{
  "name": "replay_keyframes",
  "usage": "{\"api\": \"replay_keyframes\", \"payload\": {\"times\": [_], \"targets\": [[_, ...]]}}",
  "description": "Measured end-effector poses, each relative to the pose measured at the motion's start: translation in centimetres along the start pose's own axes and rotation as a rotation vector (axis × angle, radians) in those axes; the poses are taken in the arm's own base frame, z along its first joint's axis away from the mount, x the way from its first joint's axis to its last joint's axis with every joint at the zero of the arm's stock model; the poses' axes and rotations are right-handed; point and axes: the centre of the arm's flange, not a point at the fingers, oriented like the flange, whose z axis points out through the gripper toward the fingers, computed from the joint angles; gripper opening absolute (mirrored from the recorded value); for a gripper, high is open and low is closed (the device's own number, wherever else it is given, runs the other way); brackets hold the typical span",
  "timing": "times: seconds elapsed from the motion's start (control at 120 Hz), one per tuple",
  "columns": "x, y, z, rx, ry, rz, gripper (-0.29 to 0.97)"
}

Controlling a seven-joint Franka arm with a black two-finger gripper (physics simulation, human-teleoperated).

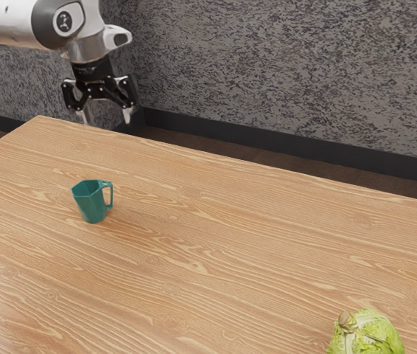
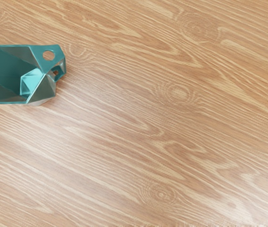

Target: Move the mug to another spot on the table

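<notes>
1. Green cabbage head (image 1: 365,333) sits closest to you, on the wooden table (image 1: 230,243) at the exterior view's lower right, well apart from everything else.
2. Teal mug (image 1: 92,200) stands upright on the table toward the exterior view's left, w/ its handle pointing to that view's right.
3. Gripper (image 1: 106,115) hangs above the table's far edge, behind the mug & well apart from it. Its fingers are spread wide w/ nothing btwn them.
4. On the wrist cam you look down into the mug's (image 2: 20,75) open mouth, w/ wood grain all around it.
</notes>
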Motion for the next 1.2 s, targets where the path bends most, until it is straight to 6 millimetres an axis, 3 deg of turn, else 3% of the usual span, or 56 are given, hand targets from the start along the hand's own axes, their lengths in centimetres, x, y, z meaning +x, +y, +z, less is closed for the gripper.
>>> {"api": "replay_keyframes", "payload": {"times": [0.133,0.3,0.417,0.575,0.925,1.2], "targets": [[0.0,-0.6,-1.4,-0.003,0.005,0.060,0.66],[0.6,-0.9,0.1,0.017,-0.024,0.120,0.66],[1.1,-1.6,6.0,0.049,-0.094,0.131,0.66],[2.4,-3.2,12.2,0.079,-0.131,0.132,0.66],[5.7,-5.0,19.2,0.134,-0.105,0.618,0.66],[7.6,-6.5,24.6,0.124,-0.113,0.859,0.66]]}}
